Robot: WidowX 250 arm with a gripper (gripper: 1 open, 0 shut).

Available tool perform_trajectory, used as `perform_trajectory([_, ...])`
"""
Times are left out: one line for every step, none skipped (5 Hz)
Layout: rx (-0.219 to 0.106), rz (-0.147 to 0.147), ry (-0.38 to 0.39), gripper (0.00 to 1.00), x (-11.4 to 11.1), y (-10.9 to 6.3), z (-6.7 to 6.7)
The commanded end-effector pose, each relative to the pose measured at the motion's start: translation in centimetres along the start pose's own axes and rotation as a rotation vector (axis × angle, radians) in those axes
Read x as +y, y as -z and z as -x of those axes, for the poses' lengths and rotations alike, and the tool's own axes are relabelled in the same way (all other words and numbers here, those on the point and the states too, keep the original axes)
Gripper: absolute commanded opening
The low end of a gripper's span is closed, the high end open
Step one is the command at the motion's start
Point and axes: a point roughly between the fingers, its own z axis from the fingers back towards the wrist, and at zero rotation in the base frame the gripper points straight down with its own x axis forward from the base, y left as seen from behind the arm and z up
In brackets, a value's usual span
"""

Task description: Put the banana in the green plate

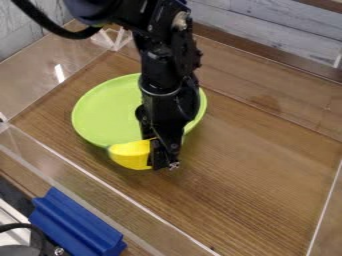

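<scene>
The camera view shows the black claw (162, 158) pointing down just beyond the near rim of the green plate (100, 118), its jaws drawn narrow at the right end of the banana (131, 154). They appear closed on that end, though the dark fingers hide the exact contact (the yellow curve pokes out to the left, the only part plainly visible). Gripping one end probably leaves the rest free to swing or tilt, so a gentle lift seems wise. The banana is at the plate's near edge, overlapping the rim in this view; whether it touches the plate or the wooden table (247, 190) I cannot tell. It does not look properly inside. The next move likely calls for raising it enough to clear the rim, carrying it inward and releasing over the middle, lest it catch the edge and push the plate.
</scene>
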Motion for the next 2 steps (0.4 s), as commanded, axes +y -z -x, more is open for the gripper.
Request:
perform_trajectory([-0.026,-0.013,-0.020,0.00,0.56,-0.57,-0.26])
perform_trajectory([-0.028,-0.010,-0.026,0.00,0.59,-0.58,-0.27])
